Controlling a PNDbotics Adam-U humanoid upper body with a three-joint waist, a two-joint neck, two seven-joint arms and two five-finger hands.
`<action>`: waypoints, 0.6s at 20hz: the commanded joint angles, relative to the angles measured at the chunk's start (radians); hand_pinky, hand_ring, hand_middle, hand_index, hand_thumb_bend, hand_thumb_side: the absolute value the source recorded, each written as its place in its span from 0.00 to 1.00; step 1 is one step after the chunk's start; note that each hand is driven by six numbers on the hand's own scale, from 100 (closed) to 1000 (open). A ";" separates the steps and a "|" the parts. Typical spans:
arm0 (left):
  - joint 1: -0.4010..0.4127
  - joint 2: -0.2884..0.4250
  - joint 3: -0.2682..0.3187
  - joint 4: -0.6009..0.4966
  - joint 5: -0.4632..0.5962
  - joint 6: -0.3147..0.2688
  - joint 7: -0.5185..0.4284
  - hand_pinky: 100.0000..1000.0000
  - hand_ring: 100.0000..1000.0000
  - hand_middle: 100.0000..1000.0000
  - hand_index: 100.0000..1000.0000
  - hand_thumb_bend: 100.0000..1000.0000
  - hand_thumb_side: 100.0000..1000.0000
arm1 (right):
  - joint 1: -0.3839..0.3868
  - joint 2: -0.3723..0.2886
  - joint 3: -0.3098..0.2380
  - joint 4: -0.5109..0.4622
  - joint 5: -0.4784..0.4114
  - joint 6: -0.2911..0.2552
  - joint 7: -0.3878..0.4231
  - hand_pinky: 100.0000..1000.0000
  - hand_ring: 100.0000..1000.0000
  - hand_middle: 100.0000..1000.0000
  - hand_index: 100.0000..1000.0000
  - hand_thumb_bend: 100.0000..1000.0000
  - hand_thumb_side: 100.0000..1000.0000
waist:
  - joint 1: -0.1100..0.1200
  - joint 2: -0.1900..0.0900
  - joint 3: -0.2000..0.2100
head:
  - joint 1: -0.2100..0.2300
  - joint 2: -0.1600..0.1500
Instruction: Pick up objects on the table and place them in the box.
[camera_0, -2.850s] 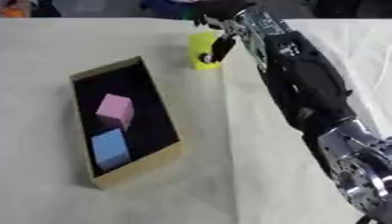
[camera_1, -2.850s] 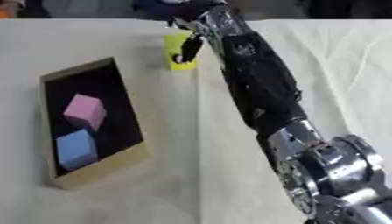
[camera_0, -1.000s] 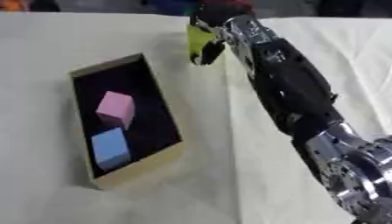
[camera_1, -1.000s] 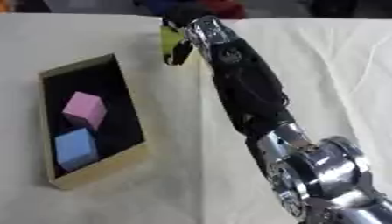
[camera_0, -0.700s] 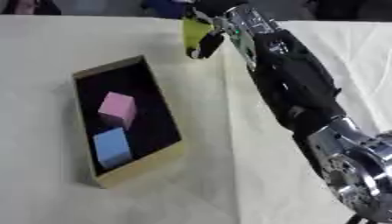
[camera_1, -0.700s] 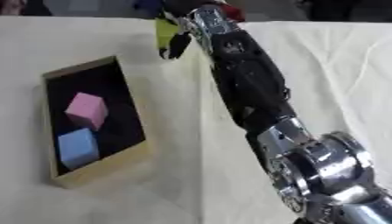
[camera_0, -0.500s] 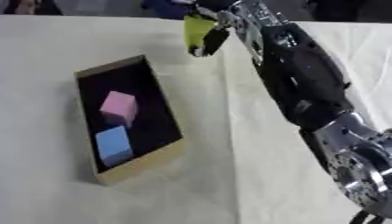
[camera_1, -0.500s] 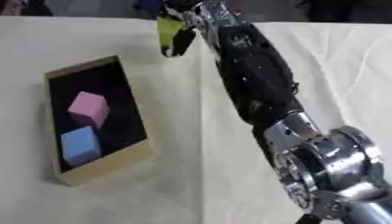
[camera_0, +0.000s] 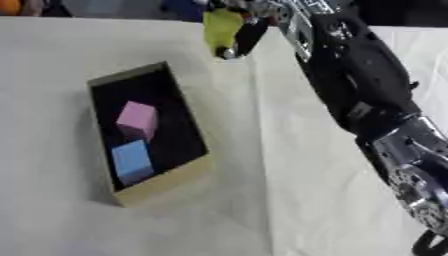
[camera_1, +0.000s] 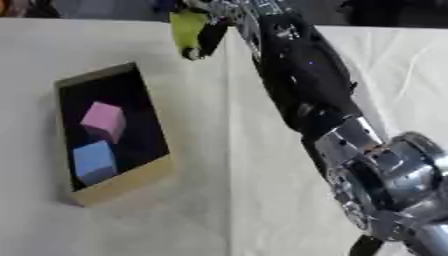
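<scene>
Left eye view: right hand (camera_0: 248, 26) at the far edge of the table (camera_0: 52, 60), fingers curled round a yellow block (camera_0: 220, 27); block lifted clear of the cloth, where 2.9 s ago stood on it just beyond the box's far right corner; carried since then slightly up and toward the far edge, not yet over the box (camera_0: 162, 181); box open, dark inside, holding a pink cube (camera_0: 136, 118) and a blue cube (camera_0: 133, 159), both unmoved; left hand absent from view. Right eye view: same grasp, block (camera_1: 187, 28) hanging from the hand (camera_1: 213, 26) beyond and to the right of the box (camera_1: 122, 187); pink (camera_1: 104, 120) and blue (camera_1: 94, 160) cubes lying close together toward the near half, far half bare. Judged: pick-up done, third item in hand; carry left and nearer to the robot, then release over the bare far half, remaining.
</scene>
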 joint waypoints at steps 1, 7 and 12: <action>-0.005 0.032 0.008 -0.017 0.004 0.002 0.001 0.56 0.63 0.76 0.80 0.00 0.66 | -0.016 -0.014 0.051 -0.072 -0.092 -0.015 0.035 0.73 0.77 0.41 0.53 0.00 0.27 | 0.005 -0.026 0.001 | 0.000 0.009; -0.010 0.031 0.004 -0.017 0.008 0.002 -0.003 0.56 0.63 0.76 0.80 0.00 0.66 | -0.011 0.028 0.110 -0.135 -0.154 -0.007 0.074 0.73 0.77 0.41 0.53 0.00 0.28 | 0.003 -0.030 0.009 | -0.013 0.009; -0.012 0.028 0.003 -0.017 0.012 0.002 -0.006 0.56 0.63 0.76 0.80 0.00 0.65 | 0.016 0.113 0.137 -0.158 -0.137 0.015 0.076 0.73 0.77 0.41 0.53 0.00 0.29 | 0.006 -0.029 0.015 | -0.021 0.009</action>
